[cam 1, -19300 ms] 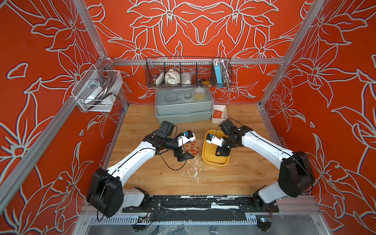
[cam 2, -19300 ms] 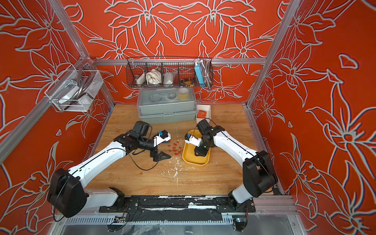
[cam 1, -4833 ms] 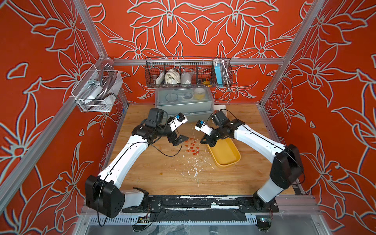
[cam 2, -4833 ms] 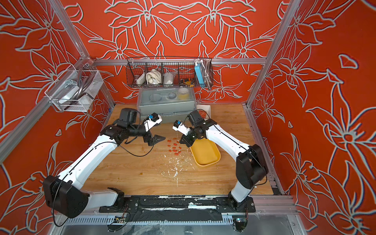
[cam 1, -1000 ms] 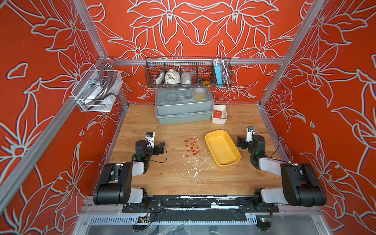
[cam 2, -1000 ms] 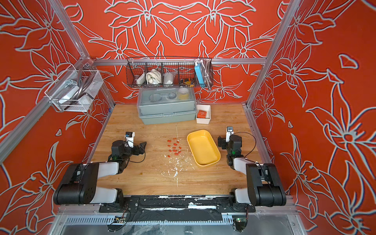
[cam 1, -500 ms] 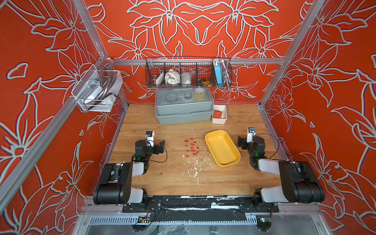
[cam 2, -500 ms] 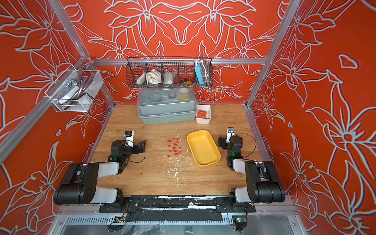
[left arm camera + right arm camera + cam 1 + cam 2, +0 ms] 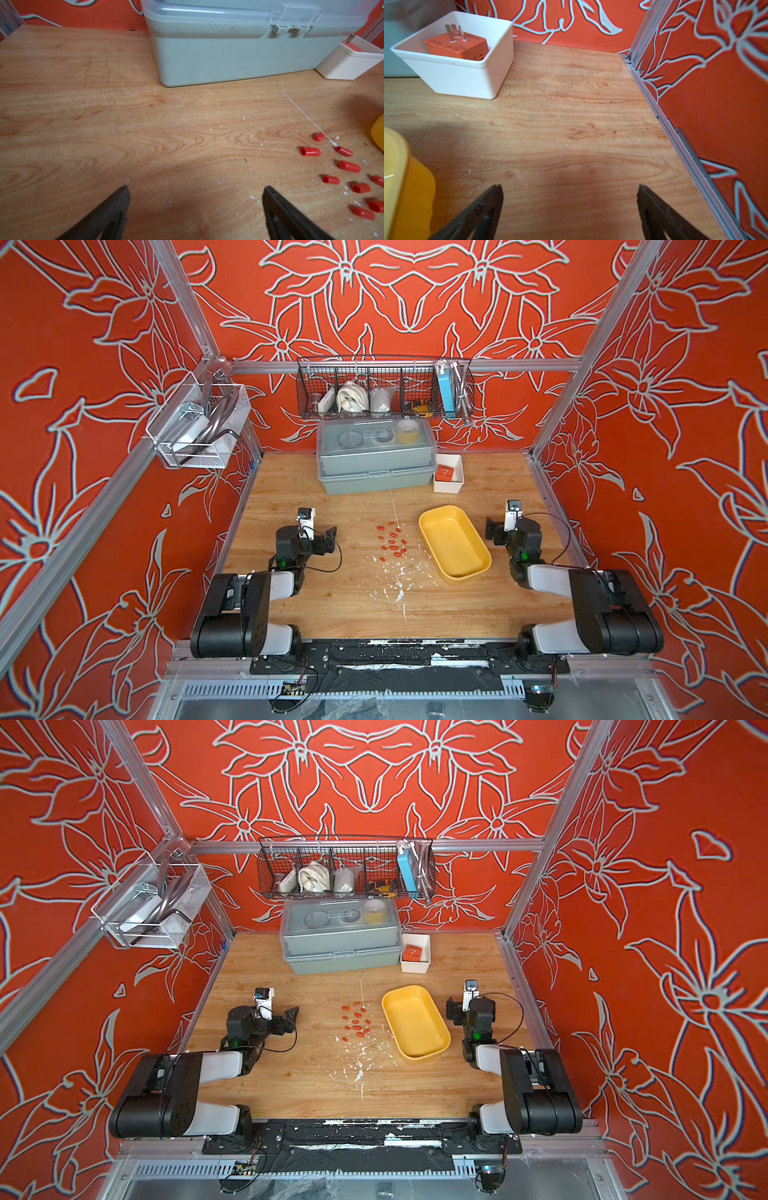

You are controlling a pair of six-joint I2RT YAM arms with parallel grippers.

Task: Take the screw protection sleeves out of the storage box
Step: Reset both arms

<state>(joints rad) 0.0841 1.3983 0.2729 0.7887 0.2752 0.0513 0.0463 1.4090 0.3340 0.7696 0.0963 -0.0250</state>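
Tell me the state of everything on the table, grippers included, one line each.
screw protection sleeves: lying loose on the table
storage box: upright, empty
left gripper: open, holding nothing
right gripper: open, holding nothing
grey box: lid closed
white bin: upright, orange plug adapter inside

On the table (image 9: 332, 614), the sleeves (image 9: 391, 541) lie scattered around the middle, just left of the tray (image 9: 453, 543). Behind them, at the far edge, stands the lidded box (image 9: 374, 472), with the bin (image 9: 448, 488) just beside its right end and a block (image 9: 443, 472) in it. The left gripper (image 9: 195, 189) is left of the sleeves, the right gripper (image 9: 569, 188) right of the tray.
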